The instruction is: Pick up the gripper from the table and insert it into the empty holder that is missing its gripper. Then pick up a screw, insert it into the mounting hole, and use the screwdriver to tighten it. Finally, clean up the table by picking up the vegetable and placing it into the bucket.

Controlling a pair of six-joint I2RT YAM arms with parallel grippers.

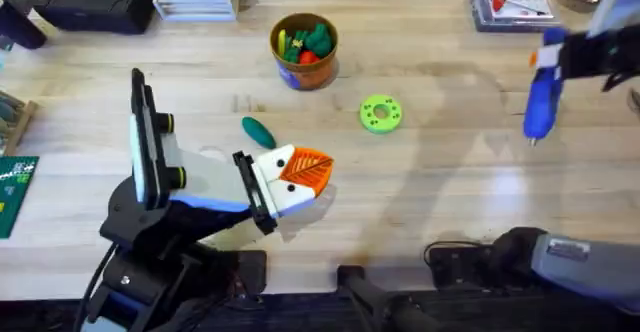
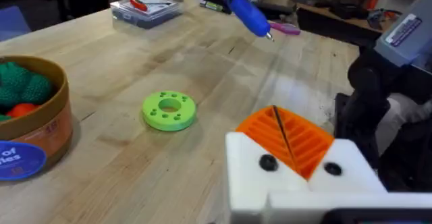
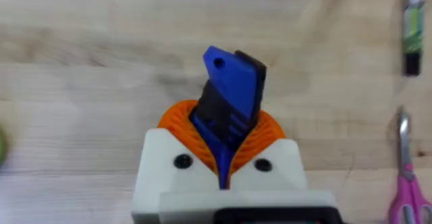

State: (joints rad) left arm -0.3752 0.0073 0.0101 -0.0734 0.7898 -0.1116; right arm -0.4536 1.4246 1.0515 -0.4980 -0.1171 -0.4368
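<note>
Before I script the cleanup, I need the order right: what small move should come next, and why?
Probably lower the right gripper to lay the screwdriver on the table: it is clamped on it in the air, while the vegetable lies outside the bucket.

We see a robotics workshop: a light plank-grain wooden table (image 1: 450,202), a clear plastic parts box (image 1: 510,7), and a green circuit board (image 1: 12,194).

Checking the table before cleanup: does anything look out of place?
Yes. The dark green vegetable lies loose on the table beside the left gripper, not in the bucket with the other toys. The right gripper holds the screwdriver aloft.
</note>
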